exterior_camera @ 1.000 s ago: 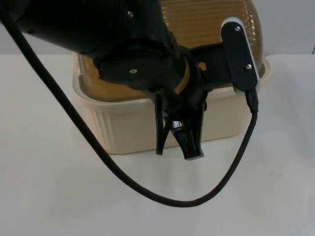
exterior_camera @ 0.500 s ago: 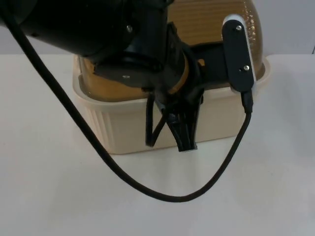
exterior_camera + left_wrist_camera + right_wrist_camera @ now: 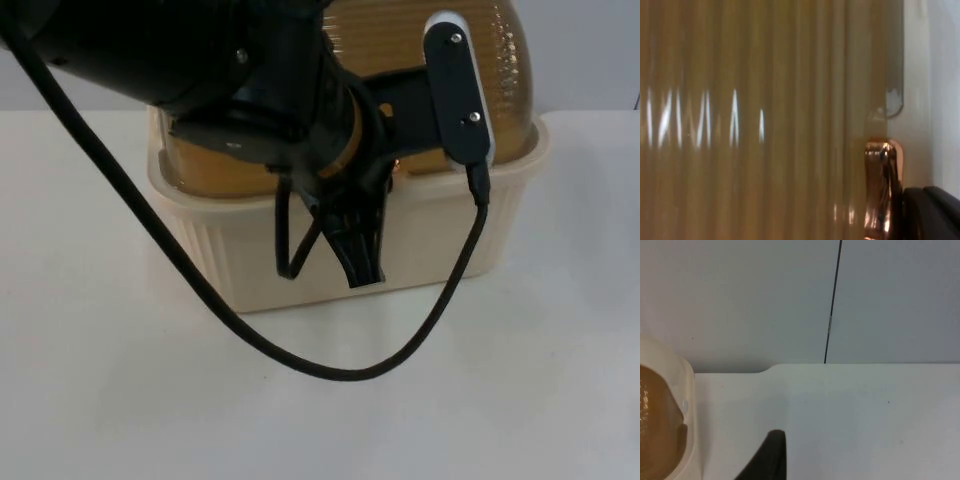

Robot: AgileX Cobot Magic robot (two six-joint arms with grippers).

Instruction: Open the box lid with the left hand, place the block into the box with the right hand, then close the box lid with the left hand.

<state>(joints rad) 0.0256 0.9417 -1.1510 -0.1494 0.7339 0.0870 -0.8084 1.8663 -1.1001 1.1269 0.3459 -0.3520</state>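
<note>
Cream box (image 3: 260, 260) sits mid-table against the partition wall (image 3: 740, 300), amber ribbed lid (image 3: 420, 50) down on it; left gripper (image 3: 330, 265) hangs over the box's front wall, fingers spread; right gripper (image 3: 771, 460) waits beside the box, grip state unclear.

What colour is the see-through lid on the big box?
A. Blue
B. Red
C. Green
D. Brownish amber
D. The ribbed, domed lid is a brownish amber, sitting on the cream box. The left claw hangs in front of the box's front wall, and the left wrist view looks at the same amber ribbing from close by.
</note>
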